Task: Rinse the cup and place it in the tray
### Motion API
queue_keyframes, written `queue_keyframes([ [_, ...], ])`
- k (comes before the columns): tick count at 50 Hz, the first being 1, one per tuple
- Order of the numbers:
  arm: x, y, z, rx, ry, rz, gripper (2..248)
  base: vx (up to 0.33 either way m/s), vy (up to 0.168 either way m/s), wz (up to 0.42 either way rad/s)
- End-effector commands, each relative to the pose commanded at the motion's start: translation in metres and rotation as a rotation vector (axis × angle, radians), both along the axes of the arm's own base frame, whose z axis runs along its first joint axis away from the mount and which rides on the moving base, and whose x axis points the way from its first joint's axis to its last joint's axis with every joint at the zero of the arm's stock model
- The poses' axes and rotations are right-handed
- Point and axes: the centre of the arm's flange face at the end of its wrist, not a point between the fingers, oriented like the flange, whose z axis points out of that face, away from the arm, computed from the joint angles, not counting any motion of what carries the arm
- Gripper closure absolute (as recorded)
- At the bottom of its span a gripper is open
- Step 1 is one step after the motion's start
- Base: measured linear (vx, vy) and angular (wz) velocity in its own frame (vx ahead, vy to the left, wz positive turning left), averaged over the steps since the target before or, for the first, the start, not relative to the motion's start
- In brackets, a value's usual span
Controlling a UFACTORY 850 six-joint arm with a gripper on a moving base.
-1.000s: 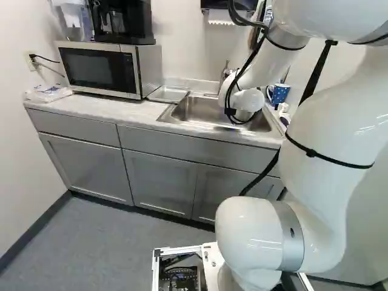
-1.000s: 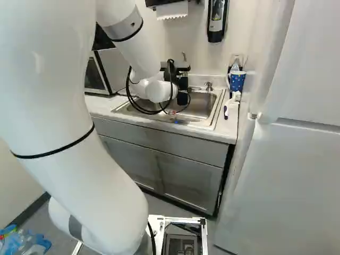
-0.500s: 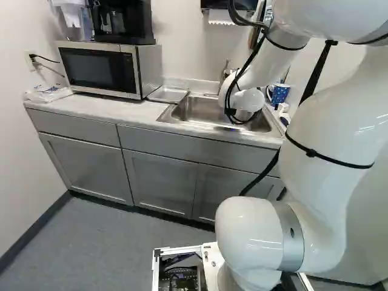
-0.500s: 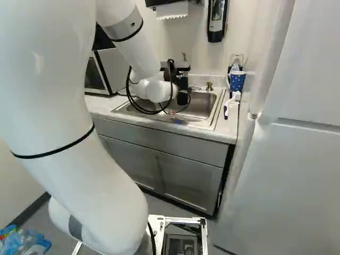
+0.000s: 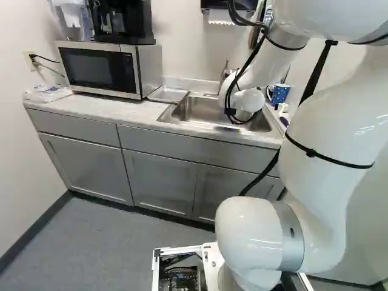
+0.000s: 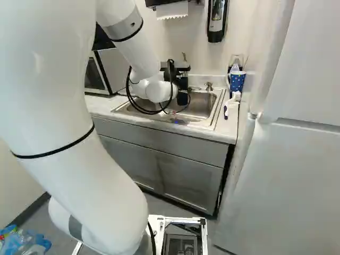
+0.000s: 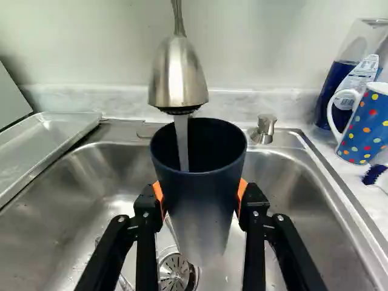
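Observation:
In the right base view my gripper [image 6: 182, 79] is over the sink, partly hidden by the wrist and cables. Seen from the wrist, the gripper [image 7: 201, 197] is shut on a dark blue cup [image 7: 197, 212], an orange pad against each side. The cup is upright, its mouth under the faucet head [image 7: 177, 76], and a stream of water runs down into it. Below lies the steel sink [image 7: 115, 176] with its drain. A shallow metal tray [image 7: 45, 145] rests on the counter beside the sink, near the microwave in the left base view.
A polka-dot mug [image 7: 365, 127] and a clear bottle stand on the counter across the sink from the tray, with a brush [image 6: 232, 103] close by. A soap pump [image 7: 265, 129] rises at the sink's back edge. The microwave [image 5: 100, 70] flanks the tray; a refrigerator [image 6: 292, 175] stands to the right.

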Motion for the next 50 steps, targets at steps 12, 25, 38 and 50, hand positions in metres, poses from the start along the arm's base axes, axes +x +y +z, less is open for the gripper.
queue_keyframes([
  [12, 0.0, 0.0, 0.0, 0.0, 0.0, 0.0, 124, 0.0, 0.0, 0.0],
  [25, 0.0, 0.0, 0.0, 0.0, 0.0, 0.0, 124, 0.0, 0.0, 0.0],
  [38, 0.0, 0.0, 0.0, 0.0, 0.0, 0.0, 124, 0.0, 0.0, 0.0],
  [50, 0.0, 0.0, 0.0, 0.0, 0.0, 0.0, 124, 0.0, 0.0, 0.0],
])
